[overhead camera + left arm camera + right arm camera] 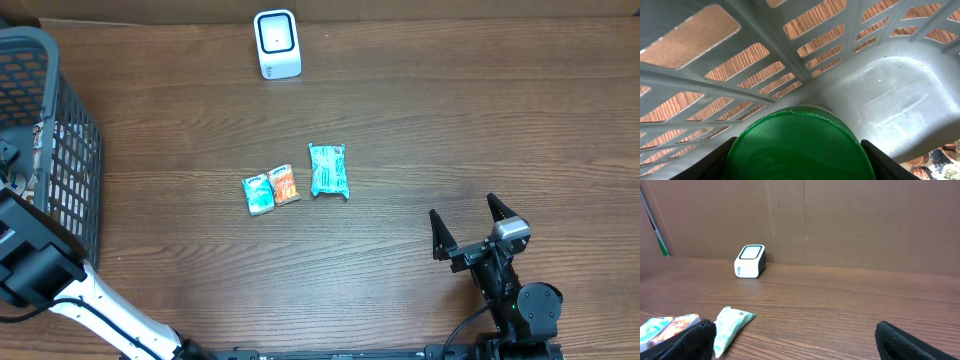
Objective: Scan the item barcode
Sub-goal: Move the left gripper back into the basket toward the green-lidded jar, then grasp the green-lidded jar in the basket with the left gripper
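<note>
One green lid [800,137] fills the bottom centre of the left wrist view. It tops a container whose body is hidden beneath it, standing in a corner of the grey basket [880,100]. I judge this to be the item to scan.

The left pincer [799,165] straddles it, with one dark finger at each lower corner of the frame, right against the lid's rim. Whether the fingers are clamped on it or just short of it I cannot tell.

The lid looks hard, smooth and round, so it should not crush, but it could twist or slide between flat pads. A square hold across its widest part seems best. Its weight is unknown, and the barcode is not visible; it is probably on the hidden body.

In the overhead view the basket sits at the left edge and the white scanner [277,44] at top centre, well apart from it. A teal packet [328,170], a small orange packet [286,185] and a small blue packet [258,193] lie mid-frame on the table [450,110]. The right pincer [463,210] hangs at lower right with its fingers spread wide, holding nothing.
</note>
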